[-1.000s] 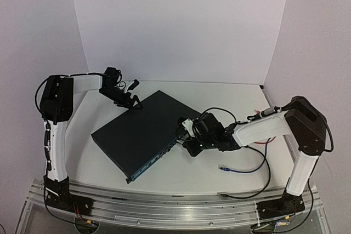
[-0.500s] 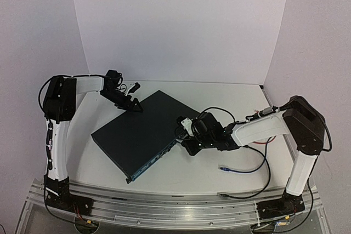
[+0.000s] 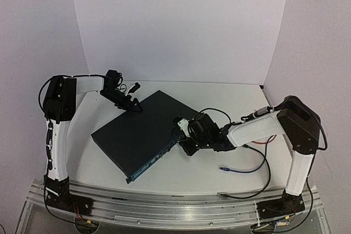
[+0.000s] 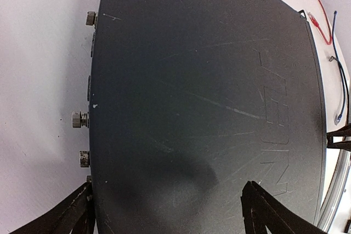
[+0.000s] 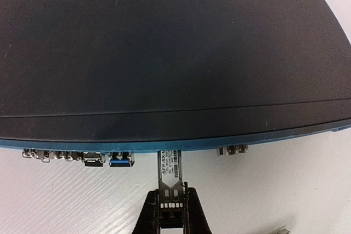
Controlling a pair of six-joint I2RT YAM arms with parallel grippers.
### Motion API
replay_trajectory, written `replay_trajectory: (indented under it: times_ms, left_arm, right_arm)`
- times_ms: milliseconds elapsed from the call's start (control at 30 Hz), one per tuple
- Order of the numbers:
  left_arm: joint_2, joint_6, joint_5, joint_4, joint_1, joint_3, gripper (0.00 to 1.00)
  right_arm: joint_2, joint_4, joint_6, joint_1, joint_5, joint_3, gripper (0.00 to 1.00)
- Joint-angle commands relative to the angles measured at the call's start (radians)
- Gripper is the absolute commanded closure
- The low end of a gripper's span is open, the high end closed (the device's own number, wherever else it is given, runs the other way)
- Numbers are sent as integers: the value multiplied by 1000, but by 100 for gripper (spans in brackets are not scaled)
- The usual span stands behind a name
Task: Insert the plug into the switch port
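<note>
Step in hand: the insertion itself, prob. its very start. The right claw [image 5: 170, 201] is clenched on the tail of the plug [image 5: 169, 168], a slim metal module w/ a printed label on top. The plug's nose meets the port face of the switch [image 5: 164, 53], just right of a blue-lined socket [image 5: 122, 160]. Depth can't be told. Most of the body shows outside, so it reads as barely entered or only lined up at the mouth.

Next move, as a judgement: a straight push along the plug's long axis, level w/ the bench [image 5: 285, 190], no yaw, grip kept till it seats. If the nose sits on the bezel rather than in the opening, a small sideways fix comes first. Risk: the switch sliding back under the push.

The left claw [image 3: 134, 105] is released, jaws spread wide over the switch's far corner, one finger by the rear edge near the thumbscrews [image 4: 79, 119]. Contact w/ the box can't be told, but it looks placed to brace.

The switch is a large, flat, navy-black box lying skewed on the bench btwn the two arms, w/ its port face toward the right arm. Its top is scuffed, w/ faint scratches and an embossed logo. The thin front face has a bluish edge and a row of small sockets.
</note>
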Motion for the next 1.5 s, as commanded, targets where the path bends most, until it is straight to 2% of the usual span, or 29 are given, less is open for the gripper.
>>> replay_trajectory:
  times_ms: [0, 567, 767, 1000, 1233, 1333, 1467]
  left_arm:
    - [31, 13, 135, -132, -38, 12, 10]
    - [40, 47, 191, -162, -48, 11, 14]
    - [29, 48, 183, -156, -48, 3, 14]
    - [22, 47, 182, -141, -48, -3, 14]
    - [23, 47, 177, -144, -47, -1, 14]
    - [26, 46, 174, -144, -47, 2, 15]
    - [26, 46, 175, -144, -47, 4, 15]
  right_arm:
    - [33, 41, -58, 11, 26, 47, 100]
    - [119, 75, -82, 12, 40, 139, 100]
    - [78, 80, -57, 11, 53, 92, 80]
    - [-5, 74, -34, 12, 47, 8, 69]
    - [-89, 31, -20, 12, 40, -73, 68]
    - [-91, 1, -25, 11, 58, -73, 74]
    - [-68, -12, -20, 12, 62, -52, 75]
